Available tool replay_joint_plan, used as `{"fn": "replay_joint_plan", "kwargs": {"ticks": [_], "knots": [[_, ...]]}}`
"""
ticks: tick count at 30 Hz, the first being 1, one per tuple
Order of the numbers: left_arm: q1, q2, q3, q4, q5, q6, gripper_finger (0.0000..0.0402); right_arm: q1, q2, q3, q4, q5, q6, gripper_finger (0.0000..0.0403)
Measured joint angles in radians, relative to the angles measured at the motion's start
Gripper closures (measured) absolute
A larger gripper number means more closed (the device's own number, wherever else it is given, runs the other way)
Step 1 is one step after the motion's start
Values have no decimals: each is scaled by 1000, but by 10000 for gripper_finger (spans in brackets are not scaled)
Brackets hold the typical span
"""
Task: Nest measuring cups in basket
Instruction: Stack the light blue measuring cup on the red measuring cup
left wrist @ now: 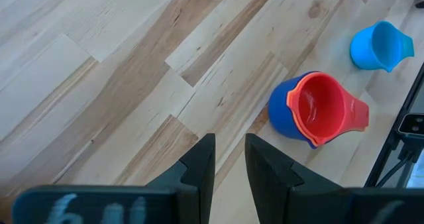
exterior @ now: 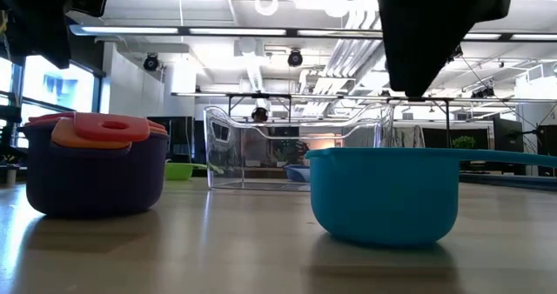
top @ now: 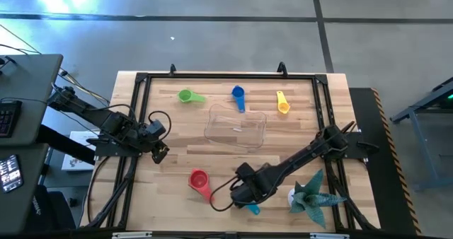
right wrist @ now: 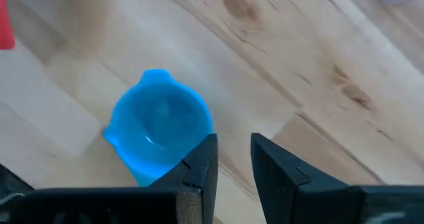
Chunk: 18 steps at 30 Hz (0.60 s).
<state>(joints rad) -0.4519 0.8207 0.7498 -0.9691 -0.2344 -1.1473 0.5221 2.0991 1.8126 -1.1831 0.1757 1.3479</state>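
Note:
A teal measuring cup [top: 253,209] [right wrist: 159,128] [exterior: 383,194] stands upright on the table near its near edge. My right gripper [top: 244,193] [right wrist: 233,164] hovers above it, open by a narrow gap and clear of the rim. A red cup sits nested in an orange and a purple one [top: 199,181] [left wrist: 318,108] [exterior: 96,168], to the left of the teal cup. Green [top: 186,95], blue [top: 238,94] and yellow [top: 283,103] cups lie along the far side. The clear basket [top: 236,126] [exterior: 296,146] stands mid-table. My left gripper [top: 159,150] [left wrist: 230,164] waits at the left, slightly open.
A spiky teal-grey potted succulent [top: 311,196] stands by the near right corner, just right of the teal cup. A black frame [top: 212,75] runs around the table. Bare wood [top: 177,126] lies between the basket and the left arm.

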Motion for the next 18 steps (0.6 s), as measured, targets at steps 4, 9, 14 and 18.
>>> {"fn": "replay_joint_plan", "kwargs": {"ticks": [4,9,14,18], "knots": [[0,0,0,-2,0,0,328,0,0,0,-51,8,-58,320],[0,0,0,-3,0,0,328,0,0,0,-87,4,-136,320],[0,0,0,-3,0,0,328,-19,1,0,-125,-16,-230,320],[0,0,0,-3,-10,0,328,-50,1,-3,-126,-47,-325,320]]}}
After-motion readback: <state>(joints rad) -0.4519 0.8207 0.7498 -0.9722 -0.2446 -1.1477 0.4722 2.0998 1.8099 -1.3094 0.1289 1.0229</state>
